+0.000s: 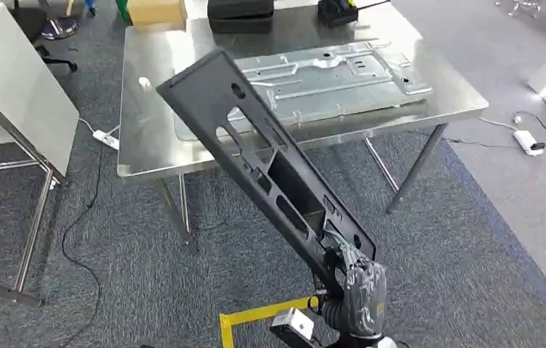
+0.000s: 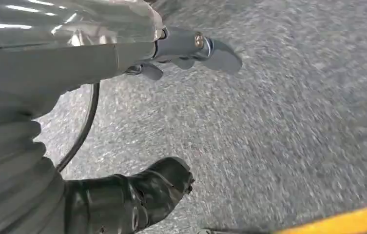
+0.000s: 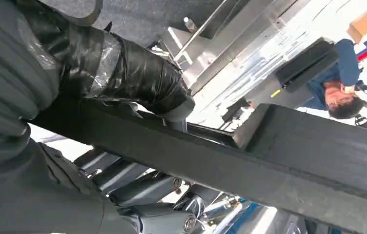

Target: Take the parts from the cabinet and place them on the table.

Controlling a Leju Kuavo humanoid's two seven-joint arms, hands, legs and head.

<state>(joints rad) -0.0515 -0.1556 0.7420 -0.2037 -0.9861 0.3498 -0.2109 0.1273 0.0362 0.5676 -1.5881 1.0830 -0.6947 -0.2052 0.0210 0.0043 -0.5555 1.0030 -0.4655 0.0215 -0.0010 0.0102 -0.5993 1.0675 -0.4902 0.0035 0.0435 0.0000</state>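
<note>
1. Up in the head view, my right hand [image 1: 357, 279] has the long black panel [image 1: 266, 163] by its near end, fingers wrapped around the edge, so that hand is closed on the part. The panel juts up and away at a slant, and its far end overlaps the front edge of the steel bench [image 1: 146, 148] in the picture. My guess is it's held low at one end so the rest can reach out over the benchtop. It isn't resting on anything yet as far as I can tell.

2. Same view: a flat silver sheet-metal part [image 1: 335, 76] already lies on the bench, with a black case [image 1: 241, 16] further back. So the landing spot probably has to be beside or in front of that sheet.

3. Left wrist view: my left hand [image 2: 137, 195] hangs over grey carpet [image 2: 279, 126] with nothing in it. The fingers look loosely apart rather than clenched, so I'd call it open. It's idle, probably because the panel only needs one hand for now.

4. Right wrist view: up close, the right hand's taped thumb [image 3: 142, 78] presses onto the panel's top face and the fingers come up underneath, so the bar is clamped between them. The bench legs and a person in blue [image 3: 339, 83] sit in the background.
</note>
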